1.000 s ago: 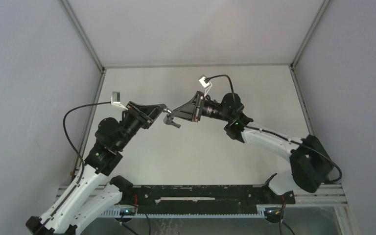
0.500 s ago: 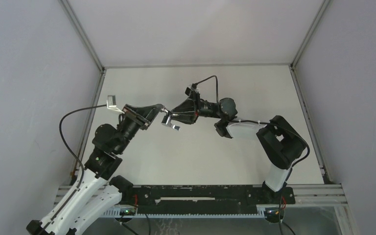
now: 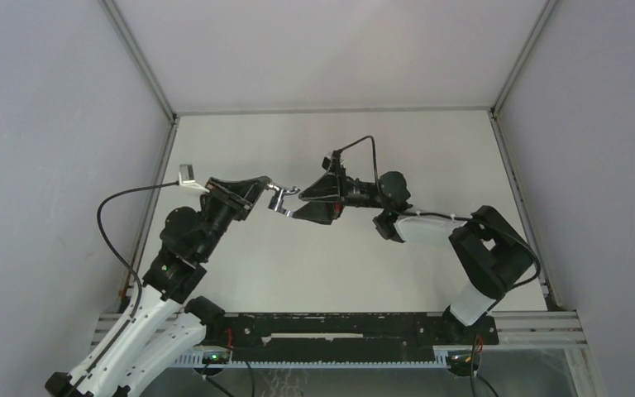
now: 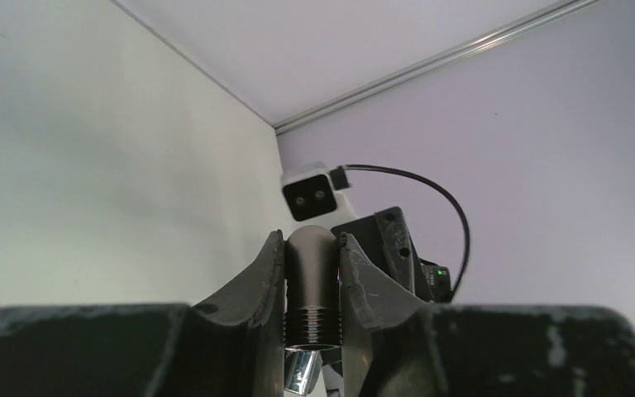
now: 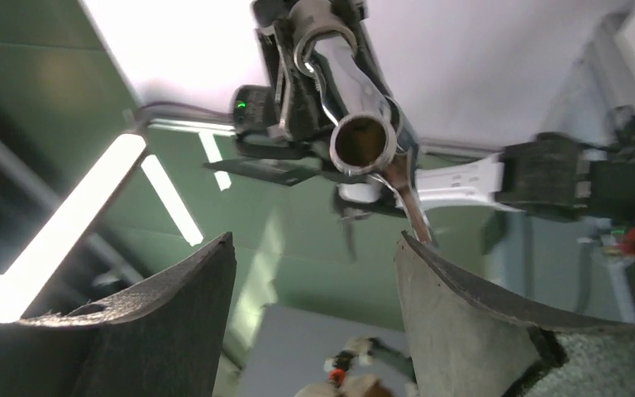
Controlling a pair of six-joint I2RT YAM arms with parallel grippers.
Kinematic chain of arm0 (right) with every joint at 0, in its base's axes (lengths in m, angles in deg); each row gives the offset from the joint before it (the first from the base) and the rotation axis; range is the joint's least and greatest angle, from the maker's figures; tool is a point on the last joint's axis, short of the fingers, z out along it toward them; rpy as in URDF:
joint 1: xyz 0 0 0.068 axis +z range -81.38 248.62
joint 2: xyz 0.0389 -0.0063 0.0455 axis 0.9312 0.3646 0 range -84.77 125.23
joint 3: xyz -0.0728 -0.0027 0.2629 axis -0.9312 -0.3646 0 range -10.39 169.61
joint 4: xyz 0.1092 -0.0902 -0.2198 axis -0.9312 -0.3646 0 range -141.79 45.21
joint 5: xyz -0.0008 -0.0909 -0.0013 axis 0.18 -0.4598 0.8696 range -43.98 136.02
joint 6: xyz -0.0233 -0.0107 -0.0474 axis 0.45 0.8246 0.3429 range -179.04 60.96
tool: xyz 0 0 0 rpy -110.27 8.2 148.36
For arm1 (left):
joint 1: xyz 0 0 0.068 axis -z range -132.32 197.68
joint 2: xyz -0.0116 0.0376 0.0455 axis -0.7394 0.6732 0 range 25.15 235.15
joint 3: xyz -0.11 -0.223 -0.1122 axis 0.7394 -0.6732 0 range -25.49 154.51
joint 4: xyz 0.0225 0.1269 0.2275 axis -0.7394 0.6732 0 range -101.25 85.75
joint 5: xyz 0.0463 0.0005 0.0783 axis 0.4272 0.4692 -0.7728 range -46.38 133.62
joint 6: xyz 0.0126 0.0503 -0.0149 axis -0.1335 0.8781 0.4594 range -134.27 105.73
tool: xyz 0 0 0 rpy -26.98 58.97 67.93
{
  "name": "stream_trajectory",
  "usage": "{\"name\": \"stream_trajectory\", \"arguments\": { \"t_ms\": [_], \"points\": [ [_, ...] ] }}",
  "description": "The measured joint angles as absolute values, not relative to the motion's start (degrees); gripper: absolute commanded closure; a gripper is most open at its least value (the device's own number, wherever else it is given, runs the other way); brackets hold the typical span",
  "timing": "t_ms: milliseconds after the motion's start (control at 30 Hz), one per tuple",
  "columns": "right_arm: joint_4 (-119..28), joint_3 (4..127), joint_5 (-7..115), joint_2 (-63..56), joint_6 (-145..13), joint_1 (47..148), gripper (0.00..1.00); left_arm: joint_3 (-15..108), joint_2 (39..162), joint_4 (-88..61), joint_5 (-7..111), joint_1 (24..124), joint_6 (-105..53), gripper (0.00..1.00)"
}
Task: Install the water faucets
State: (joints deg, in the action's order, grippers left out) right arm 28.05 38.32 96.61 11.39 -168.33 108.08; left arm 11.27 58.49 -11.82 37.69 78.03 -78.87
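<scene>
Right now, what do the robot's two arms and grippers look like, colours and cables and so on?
The left arm and right arm mix white shell links with black joint housings. The left gripper and right gripper are black, with curved matte fingers. A thin black cable loops off each wrist: left cable, right cable.

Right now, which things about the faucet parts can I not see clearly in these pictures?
- Top view: the faucet is too small to show whether its two parts are joined.
- Left wrist view: the left pincer covers the threaded part's sides.
- Right wrist view: the faucet is seen end-on, so its bend cannot be judged.
</scene>
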Motion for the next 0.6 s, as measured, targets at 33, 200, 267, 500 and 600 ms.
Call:
{"name": "stream_trajectory", "arguments": {
  "t_ms": [33,200,267,500,600],
  "points": [
    [25.2,36.8,96.6,9.9,-166.1,107.8,0.22,11.4,58.5,-11.1,37.6,78.0,-78.7,1.0],
    [-2.7,35.8,93.4,-3.9,-142.9,106.5,0.21,12.0,58.5,-7.1,37.1,78.0,-79.7,1.0],
    [-15.4,38.1,88.4,-9.8,-130.4,107.1,0.21,13.2,58.6,-4.9,36.8,78.0,-80.5,1.0],
    [-38.0,41.7,60.0,-25.2,-81.6,121.5,0.18,19.2,59.6,1.2,36.6,78.0,-83.1,1.0],
    [-35.9,38.3,47.9,-26.9,-59.8,130.2,0.16,21.3,60.1,3.7,36.6,78.0,-83.7,1.0]
  ]
}}
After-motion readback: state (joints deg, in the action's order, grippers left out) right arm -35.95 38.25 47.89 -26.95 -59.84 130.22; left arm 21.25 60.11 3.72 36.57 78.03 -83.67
